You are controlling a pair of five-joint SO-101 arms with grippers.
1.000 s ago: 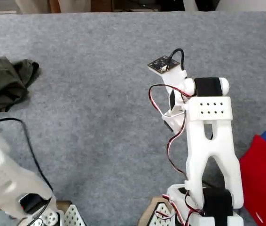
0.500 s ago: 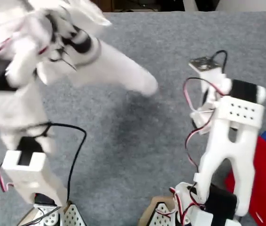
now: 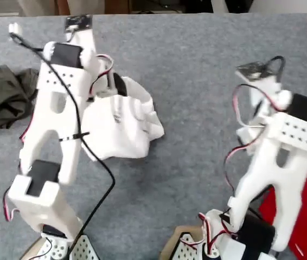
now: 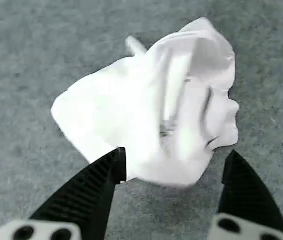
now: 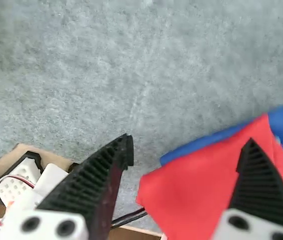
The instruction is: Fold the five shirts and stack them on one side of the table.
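Note:
A crumpled white shirt [image 3: 122, 129] lies on the grey table, left of centre. My left gripper [image 4: 176, 167] hangs open just above it, its black fingers [image 4: 112, 170] on either side of the near edge of the white shirt [image 4: 156, 112] with nothing held. A dark olive shirt [image 3: 2, 95] lies bunched at the table's left edge. My right gripper [image 5: 187, 150] stands open above the right side of the table, over the edge of a red shirt [image 5: 206, 195] that lies on a blue shirt [image 5: 246, 132]. The red shirt [image 3: 302, 216] sits at the front right corner.
The left arm [image 3: 56, 108] stands tall over the left half of the table and the right arm [image 3: 278, 157] over the right half. Grey carpet-like table cover [image 3: 197, 65] lies bare between and behind them. The arm bases [image 3: 197, 244] sit at the front edge.
The left arm came down from high up on the left to just left of centre, and the white shirt now lies on the table under its open gripper. The right arm shifted to the right.

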